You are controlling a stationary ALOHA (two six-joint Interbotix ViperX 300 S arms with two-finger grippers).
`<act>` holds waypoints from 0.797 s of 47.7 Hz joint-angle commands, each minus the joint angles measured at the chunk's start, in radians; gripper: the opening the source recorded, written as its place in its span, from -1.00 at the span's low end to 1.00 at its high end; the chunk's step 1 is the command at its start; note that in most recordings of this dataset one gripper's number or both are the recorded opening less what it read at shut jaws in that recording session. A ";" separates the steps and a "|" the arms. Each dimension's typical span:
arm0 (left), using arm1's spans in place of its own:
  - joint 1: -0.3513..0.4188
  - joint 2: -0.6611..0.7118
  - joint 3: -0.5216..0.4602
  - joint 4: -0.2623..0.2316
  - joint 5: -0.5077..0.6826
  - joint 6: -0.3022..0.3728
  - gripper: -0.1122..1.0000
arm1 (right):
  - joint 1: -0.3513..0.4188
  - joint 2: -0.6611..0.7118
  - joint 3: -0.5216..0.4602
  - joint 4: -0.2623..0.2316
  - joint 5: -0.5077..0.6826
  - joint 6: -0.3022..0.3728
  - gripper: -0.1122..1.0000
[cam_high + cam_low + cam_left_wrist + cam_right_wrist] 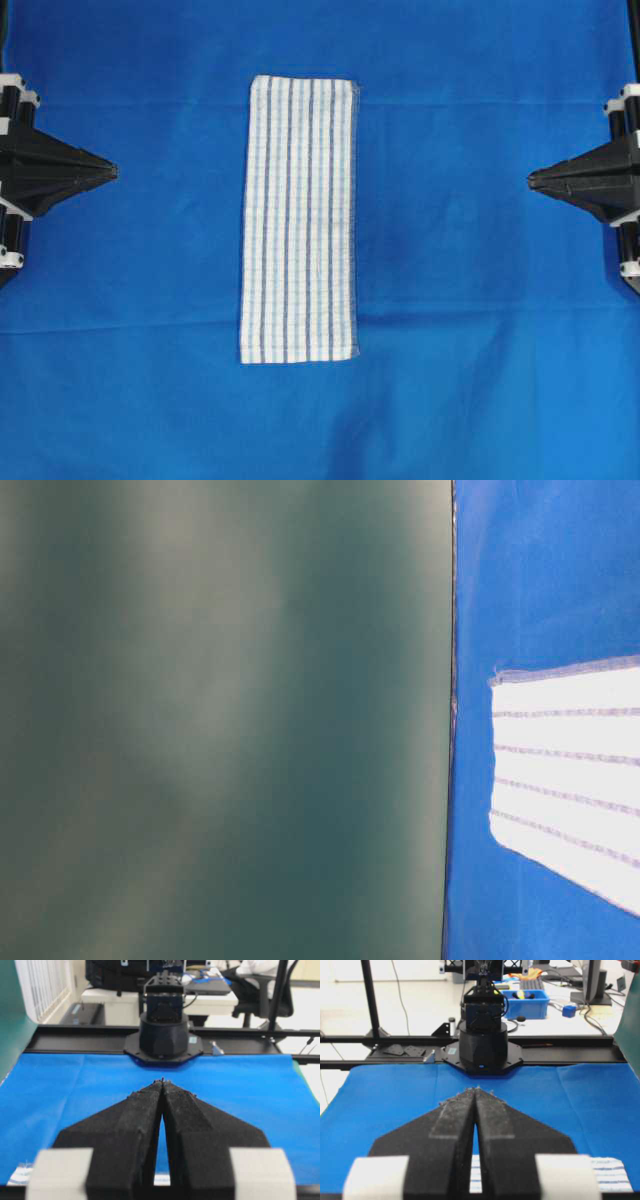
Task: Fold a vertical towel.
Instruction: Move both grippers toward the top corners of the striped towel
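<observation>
The towel lies flat and unfolded in the middle of the blue cloth, its long side running from the far edge toward the near edge of the overhead view, stripes lengthwise. Its right edge shows a faint fringe, and a soft crease crosses the blue cloth near the towel's lower end. The table-level view catches only one end of the towel, overexposed to near white, and a blurred grey-green surface fills most of that picture. In each wrist view only a sliver of the towel peeks out beneath the fingers.

The left gripper hangs well to the left of the towel, tips pressed together, holding nothing. The right gripper mirrors it on the right, likewise closed and empty. Both arms are cut off at the frame edges.
</observation>
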 commanded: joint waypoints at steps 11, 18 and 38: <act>0.100 0.137 -0.035 -0.032 -0.017 -0.032 -0.80 | -0.141 0.189 -0.114 0.023 0.052 0.002 -0.80; 0.175 0.235 -0.046 -0.034 -0.026 -0.034 -0.80 | -0.210 0.311 -0.175 0.021 0.091 -0.006 -0.80; 0.357 0.592 -0.135 -0.034 -0.054 -0.031 -0.23 | -0.413 0.727 -0.371 -0.017 0.161 -0.012 -0.64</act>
